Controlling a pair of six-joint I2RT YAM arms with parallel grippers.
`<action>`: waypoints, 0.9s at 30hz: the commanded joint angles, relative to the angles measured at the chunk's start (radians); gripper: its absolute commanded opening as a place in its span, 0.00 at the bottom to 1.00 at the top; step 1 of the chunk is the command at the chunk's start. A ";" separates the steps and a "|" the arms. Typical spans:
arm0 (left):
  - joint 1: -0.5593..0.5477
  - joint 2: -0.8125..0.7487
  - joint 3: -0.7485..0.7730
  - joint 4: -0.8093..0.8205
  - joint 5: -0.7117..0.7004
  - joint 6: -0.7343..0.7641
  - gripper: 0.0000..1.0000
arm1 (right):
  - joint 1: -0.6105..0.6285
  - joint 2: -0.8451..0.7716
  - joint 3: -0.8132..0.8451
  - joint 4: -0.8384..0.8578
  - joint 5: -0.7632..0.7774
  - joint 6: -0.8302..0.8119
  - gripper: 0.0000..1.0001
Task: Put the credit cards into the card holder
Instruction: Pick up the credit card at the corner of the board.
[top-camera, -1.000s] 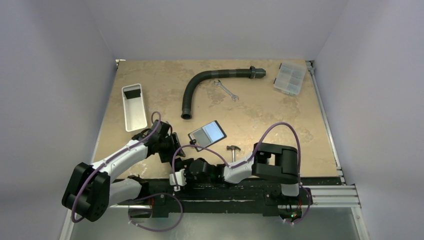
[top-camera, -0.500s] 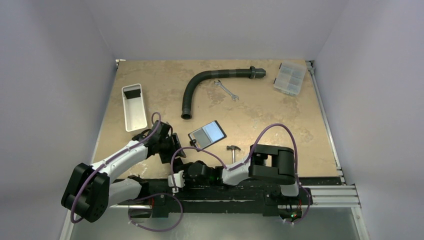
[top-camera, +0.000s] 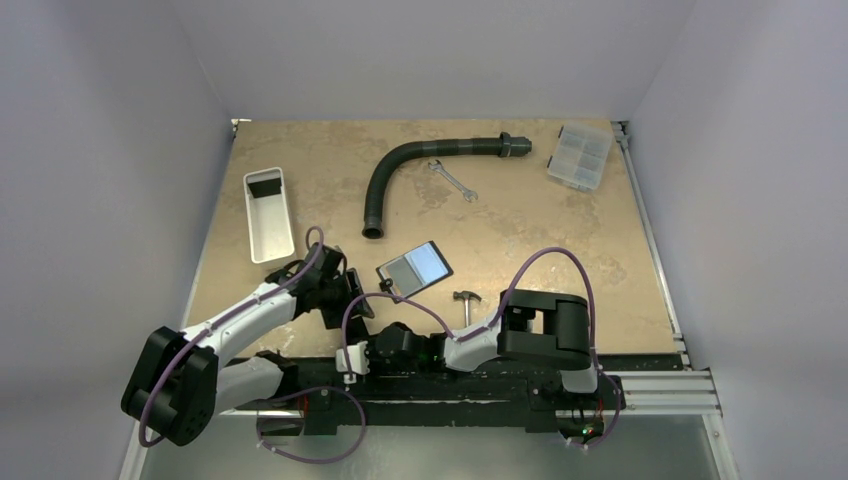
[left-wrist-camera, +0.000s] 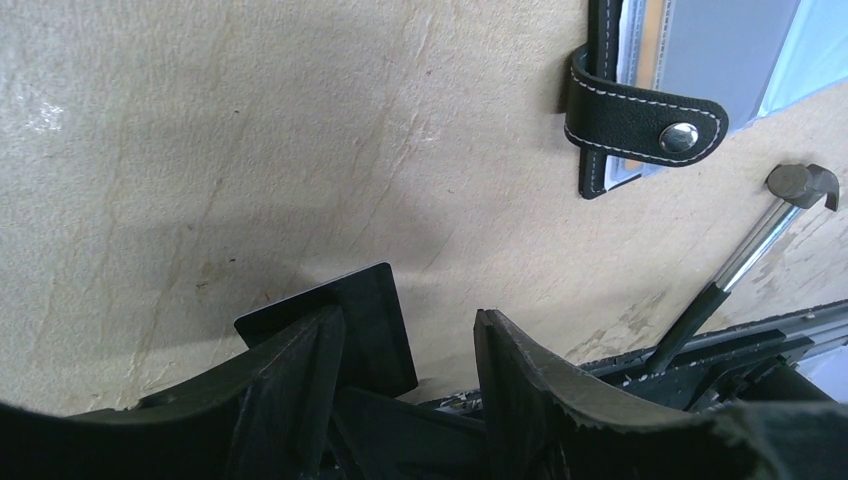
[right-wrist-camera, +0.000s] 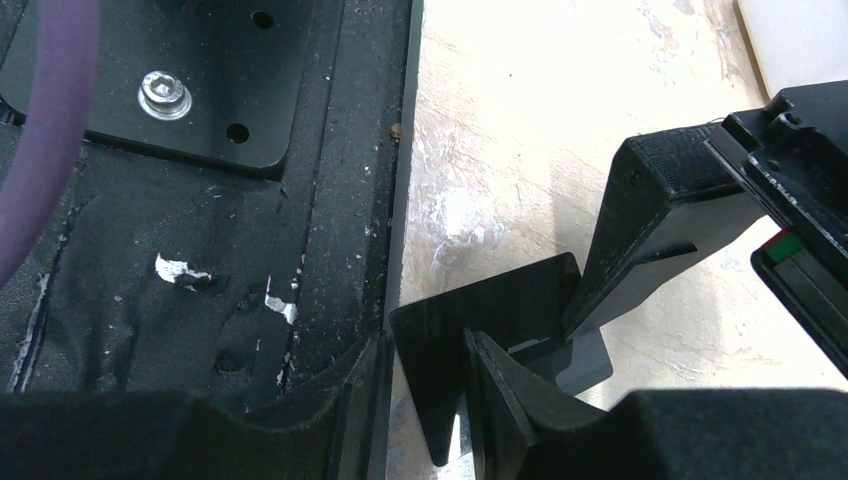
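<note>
At the table's (left-wrist-camera: 200, 150) near edge, left tool (left-wrist-camera: 408, 320) open over a credit card (left-wrist-camera: 375, 320) — right tool (right-wrist-camera: 425, 345): grip unclear.

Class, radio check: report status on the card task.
Left gripper open, finger at credit card. Right gripper straddles it, grip unconfirmed. Card holder open; hammer beside it.

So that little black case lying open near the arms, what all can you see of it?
The card holder is a small black folding case, leather-like, with pale stitching along its edges. It lies open and flat on the table, turned at a slant, its glossy grey inner pockets facing up and catching the light. A short strap with a metal snap lies across a pocket's edge, unfastened. Only the table touches it; the hammer lies close by, apart.
</note>
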 joint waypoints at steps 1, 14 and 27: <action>-0.010 -0.008 -0.017 0.003 0.007 -0.018 0.55 | -0.011 -0.020 0.031 0.040 0.012 0.026 0.40; -0.008 0.028 0.160 -0.037 -0.056 0.054 0.57 | -0.011 -0.049 0.006 0.067 0.010 0.034 0.59; -0.009 0.121 0.085 -0.017 -0.156 0.058 0.57 | -0.011 -0.038 0.011 0.084 0.029 0.031 0.61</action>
